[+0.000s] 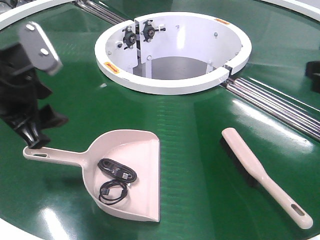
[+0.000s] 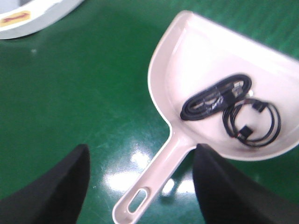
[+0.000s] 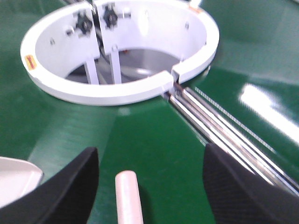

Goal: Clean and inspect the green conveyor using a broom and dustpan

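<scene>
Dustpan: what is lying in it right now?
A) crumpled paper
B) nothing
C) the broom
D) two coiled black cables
D: two coiled black cables lie inside the dustpan, while the broom lies apart from it on the green conveyor.

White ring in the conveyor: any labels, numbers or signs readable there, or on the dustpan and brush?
On the ring's left rim, orange sticker: too blurred to read.
On its far rim, second orange sticker: too small to read.
No text visible on the dustpan or brush.
</scene>
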